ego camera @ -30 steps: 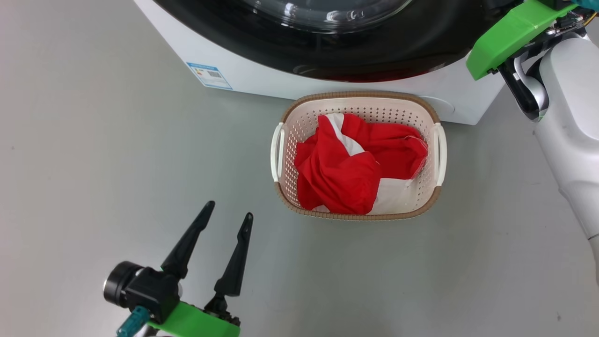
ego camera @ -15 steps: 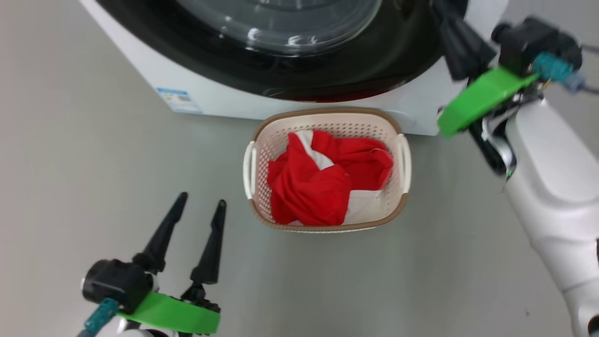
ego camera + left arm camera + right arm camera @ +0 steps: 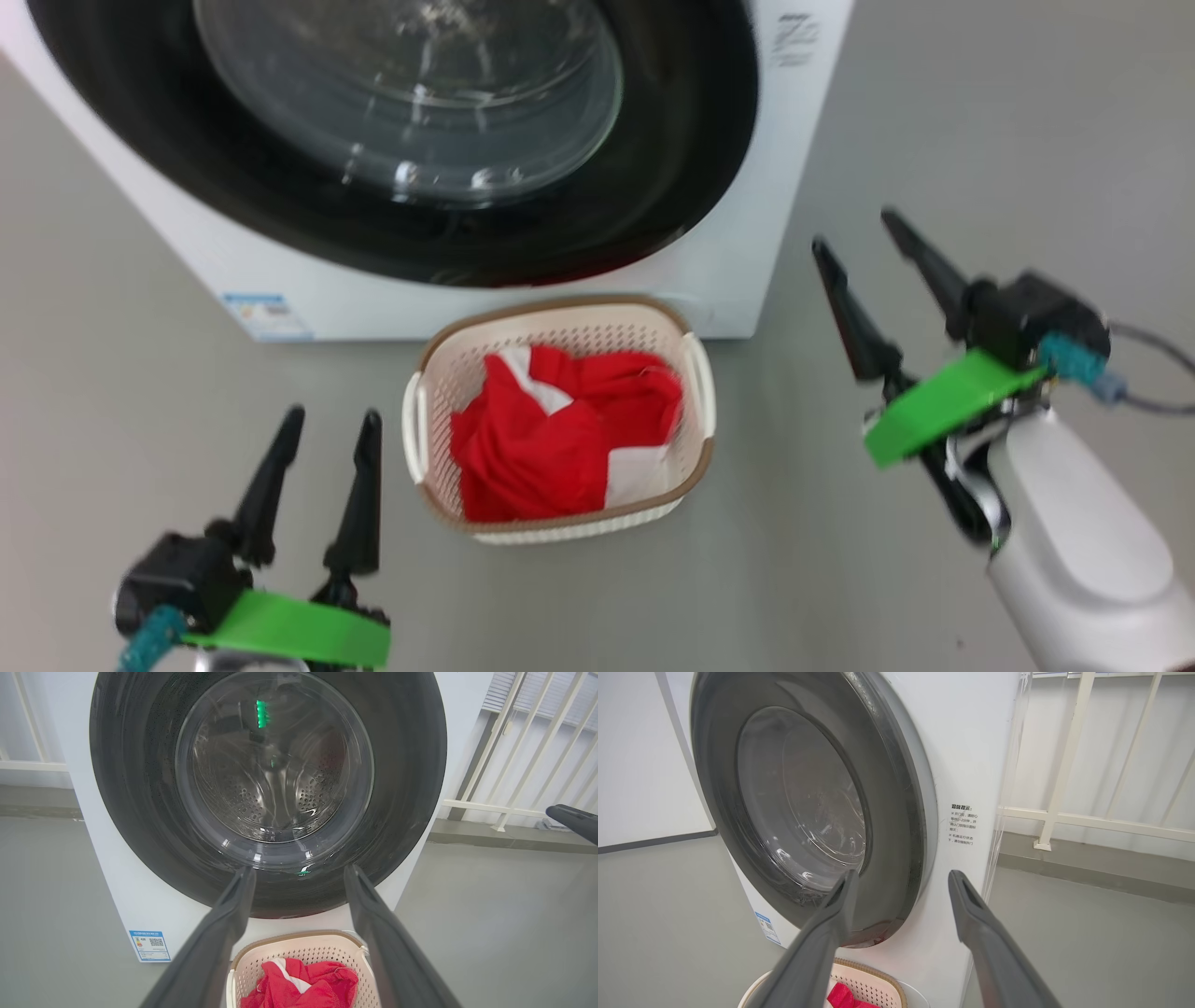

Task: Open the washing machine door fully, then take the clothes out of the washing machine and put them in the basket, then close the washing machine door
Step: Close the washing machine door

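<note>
Well, blue sticker [image 3: 264, 315], unreadable, seven o'clock on washer [image 3: 728, 280]; basket [image 3: 569, 530] at six; left gripper [image 3: 333, 413] and right gripper [image 3: 854, 231] spread, empty.

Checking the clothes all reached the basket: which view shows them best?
Head view: the clothes lie inside the basket, seen from above. Left wrist view cuts them at its bottom edge; right wrist view shows a red scrap.

Clothes [image 3: 532, 457] red, white panels; basket [image 3: 560, 338] cream, brown rim; label [image 3: 264, 315] seemingly blue.

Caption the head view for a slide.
With washing machine door shut, clothes in basket, left gripper and right gripper hang open, empty.
</note>
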Robot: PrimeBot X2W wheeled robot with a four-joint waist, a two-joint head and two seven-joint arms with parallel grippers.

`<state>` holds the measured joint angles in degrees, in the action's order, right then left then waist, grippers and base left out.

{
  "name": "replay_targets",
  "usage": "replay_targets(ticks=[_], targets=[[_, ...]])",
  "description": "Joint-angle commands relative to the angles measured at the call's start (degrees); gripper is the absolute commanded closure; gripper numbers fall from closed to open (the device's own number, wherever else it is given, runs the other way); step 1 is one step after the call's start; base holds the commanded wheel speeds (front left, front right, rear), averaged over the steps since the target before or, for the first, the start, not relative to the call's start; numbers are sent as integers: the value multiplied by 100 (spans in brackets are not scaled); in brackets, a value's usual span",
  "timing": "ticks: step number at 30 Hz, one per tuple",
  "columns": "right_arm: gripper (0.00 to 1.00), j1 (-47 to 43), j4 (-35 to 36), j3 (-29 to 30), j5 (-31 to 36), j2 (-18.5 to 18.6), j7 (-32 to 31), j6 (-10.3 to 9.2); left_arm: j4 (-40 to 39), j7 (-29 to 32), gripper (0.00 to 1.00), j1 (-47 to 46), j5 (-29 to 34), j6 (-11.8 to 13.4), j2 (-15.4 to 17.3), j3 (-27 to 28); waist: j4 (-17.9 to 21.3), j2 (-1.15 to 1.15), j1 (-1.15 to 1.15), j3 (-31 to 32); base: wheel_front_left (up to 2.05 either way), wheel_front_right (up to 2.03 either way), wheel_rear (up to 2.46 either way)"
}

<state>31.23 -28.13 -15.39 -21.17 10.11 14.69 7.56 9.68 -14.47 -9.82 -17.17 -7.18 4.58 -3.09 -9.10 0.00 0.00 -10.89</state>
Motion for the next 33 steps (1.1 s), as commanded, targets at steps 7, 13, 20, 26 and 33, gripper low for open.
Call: replay_targets(ticks=[7, 13, 20, 26, 33], targets=[[0, -996, 561, 102, 45, 18, 31, -8, 98, -52, 0, 396, 178, -31, 58, 298, 789, 0, 0, 880, 0, 0, 0], [0, -1606, 956, 308, 223, 110, 31, -8, 103, -52, 0, 663, 183, -31, 76, 447, 1049, 0, 0, 1100, 0, 0, 0], [0, -2257, 1567, 572, 209, 154, 31, -8, -25, -52, 0, 971, 248, -31, 75, 611, 1189, 0, 0, 1388, 0, 0, 0], [0, -2682, 2017, 664, 121, 191, 31, -8, -129, -52, 0, 1249, 333, -31, 137, 723, 1221, 0, 0, 1586, 0, 0, 0], [0, -3105, 2349, 878, 195, 152, 31, -8, -379, -52, 0, 1479, 470, -31, 81, 902, 1193, 0, 0, 1711, 0, 0, 0]])
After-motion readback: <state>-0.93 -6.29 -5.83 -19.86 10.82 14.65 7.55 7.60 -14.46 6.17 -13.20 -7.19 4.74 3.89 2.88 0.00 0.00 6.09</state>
